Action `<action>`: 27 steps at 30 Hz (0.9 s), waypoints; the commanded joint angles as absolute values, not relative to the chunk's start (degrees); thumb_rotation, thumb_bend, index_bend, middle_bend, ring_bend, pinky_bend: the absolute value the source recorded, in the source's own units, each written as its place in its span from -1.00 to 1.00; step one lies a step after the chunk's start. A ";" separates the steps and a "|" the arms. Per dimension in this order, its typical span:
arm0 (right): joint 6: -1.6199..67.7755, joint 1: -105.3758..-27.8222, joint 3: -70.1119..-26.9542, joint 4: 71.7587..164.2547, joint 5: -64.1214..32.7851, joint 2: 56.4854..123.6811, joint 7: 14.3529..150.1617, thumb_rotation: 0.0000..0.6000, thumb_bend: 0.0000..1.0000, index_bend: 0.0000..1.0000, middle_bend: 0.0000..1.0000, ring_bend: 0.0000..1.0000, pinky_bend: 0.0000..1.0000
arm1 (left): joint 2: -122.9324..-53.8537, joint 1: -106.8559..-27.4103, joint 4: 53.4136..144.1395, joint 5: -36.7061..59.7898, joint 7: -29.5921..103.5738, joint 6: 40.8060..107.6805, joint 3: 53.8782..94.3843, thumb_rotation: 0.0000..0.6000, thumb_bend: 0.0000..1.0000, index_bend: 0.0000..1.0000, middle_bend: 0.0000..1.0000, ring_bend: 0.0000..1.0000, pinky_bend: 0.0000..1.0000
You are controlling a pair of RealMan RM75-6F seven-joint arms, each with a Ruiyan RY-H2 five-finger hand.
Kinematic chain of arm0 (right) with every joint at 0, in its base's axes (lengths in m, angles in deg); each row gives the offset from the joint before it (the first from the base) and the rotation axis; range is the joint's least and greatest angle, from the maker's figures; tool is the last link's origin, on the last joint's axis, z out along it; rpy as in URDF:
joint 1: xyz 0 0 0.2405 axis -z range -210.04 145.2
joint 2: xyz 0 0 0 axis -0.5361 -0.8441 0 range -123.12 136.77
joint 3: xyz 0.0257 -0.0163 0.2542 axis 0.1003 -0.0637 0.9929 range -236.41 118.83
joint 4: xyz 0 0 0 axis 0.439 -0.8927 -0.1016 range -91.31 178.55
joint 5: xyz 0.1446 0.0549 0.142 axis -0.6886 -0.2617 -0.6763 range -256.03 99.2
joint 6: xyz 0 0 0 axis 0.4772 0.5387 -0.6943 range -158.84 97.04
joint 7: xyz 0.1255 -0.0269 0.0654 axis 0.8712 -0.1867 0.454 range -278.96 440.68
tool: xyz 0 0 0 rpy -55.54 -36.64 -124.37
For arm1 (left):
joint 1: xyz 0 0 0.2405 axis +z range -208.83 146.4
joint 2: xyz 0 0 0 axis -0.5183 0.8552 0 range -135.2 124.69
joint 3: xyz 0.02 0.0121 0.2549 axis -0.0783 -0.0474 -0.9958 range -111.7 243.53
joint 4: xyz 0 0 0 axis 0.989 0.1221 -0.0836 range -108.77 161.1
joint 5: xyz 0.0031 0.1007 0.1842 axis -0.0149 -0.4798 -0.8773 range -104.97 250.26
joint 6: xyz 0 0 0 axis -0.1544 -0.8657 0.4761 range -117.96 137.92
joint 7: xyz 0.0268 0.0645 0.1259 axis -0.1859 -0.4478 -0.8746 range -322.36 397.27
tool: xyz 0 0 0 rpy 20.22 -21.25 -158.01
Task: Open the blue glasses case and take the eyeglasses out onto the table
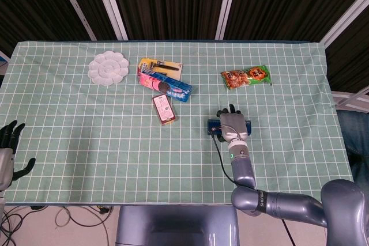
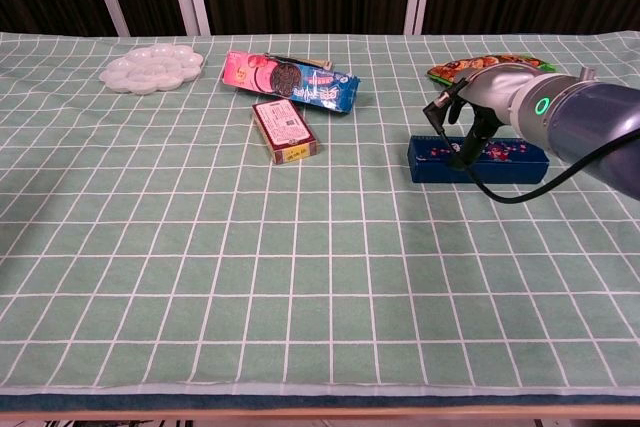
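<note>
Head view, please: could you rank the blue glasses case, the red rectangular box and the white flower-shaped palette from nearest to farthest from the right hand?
1. Blue glasses case: directly under the right hand, near the table's middle-right.
2. Red rectangular box: to the hand's left, mid-table.
3. White flower-shaped palette: far-left corner area, farthest.

green checked tablecloth [image 1: 86, 136], white flower-shaped palette [image 1: 108, 68] at 10 o'clock, blue cookie pack [image 1: 166, 85] over a yellow box [image 1: 163, 64] near 11, red box [image 1: 164, 109] below, orange snack bag [image 1: 246, 76] at 1
</note>
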State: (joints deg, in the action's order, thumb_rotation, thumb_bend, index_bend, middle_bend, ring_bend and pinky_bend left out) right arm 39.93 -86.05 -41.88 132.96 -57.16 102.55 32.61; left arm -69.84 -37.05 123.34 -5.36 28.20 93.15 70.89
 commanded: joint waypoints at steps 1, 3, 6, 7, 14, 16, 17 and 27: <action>40.42 -86.12 -41.74 132.37 -56.69 103.26 32.55 1.00 -0.23 -0.39 -0.50 -0.87 -0.57 | -69.79 -37.09 123.37 -5.30 28.04 93.07 70.85 1.00 -0.45 -0.89 -1.00 -1.00 -1.00; 40.59 -86.07 -41.73 132.20 -56.40 103.49 32.53 1.00 -0.23 -0.39 -0.49 -0.87 -0.57 | -69.77 -37.10 123.41 -5.23 28.05 93.03 70.86 1.00 -0.45 -0.89 -1.00 -1.00 -1.00; 40.71 -85.95 -41.80 132.19 -56.24 103.64 32.28 1.00 -0.23 -0.39 -0.47 -0.87 -0.57 | -69.74 -37.12 123.46 -5.09 28.00 92.96 70.87 1.00 -0.45 -0.89 -1.00 -1.00 -1.00; 40.76 -85.91 -41.79 132.17 -56.21 103.69 32.21 1.00 -0.23 -0.39 -0.47 -0.87 -0.57 | -69.73 -37.13 123.47 -5.08 28.00 92.93 70.85 1.00 -0.44 -0.89 -1.00 -1.00 -1.00; 40.57 -85.66 -41.71 132.24 -55.93 103.94 31.97 1.00 -0.23 -0.39 -0.46 -0.87 -0.57 | -69.64 -37.14 123.53 -4.98 27.98 92.91 70.84 1.00 -0.41 -0.89 -1.00 -1.00 -1.00; 40.67 -85.63 -41.66 132.14 -55.65 104.10 31.99 1.00 -0.23 -0.39 -0.46 -0.87 -0.57 | -69.62 -37.17 123.55 -4.94 27.97 92.86 70.84 1.00 -0.41 -0.89 -1.00 -1.00 -1.00; 40.67 -85.61 -41.64 132.04 -55.53 104.19 32.02 1.00 -0.23 -0.39 -0.46 -0.87 -0.57 | -69.62 -37.18 123.57 -4.93 27.94 92.83 70.82 1.00 -0.41 -0.89 -1.00 -1.00 -1.00; 40.34 -85.34 -41.46 131.18 -55.24 104.83 31.90 1.00 -0.20 -0.39 -0.43 -0.87 -0.57 | -69.55 -37.22 123.66 -4.67 27.86 92.72 70.83 1.00 -0.41 -0.89 -1.00 -1.00 -1.00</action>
State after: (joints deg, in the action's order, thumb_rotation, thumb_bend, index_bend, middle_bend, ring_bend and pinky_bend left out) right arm 40.36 -85.35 -41.47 131.18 -55.24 104.82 31.90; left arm -69.54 -37.22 123.66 -4.67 27.86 92.71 70.82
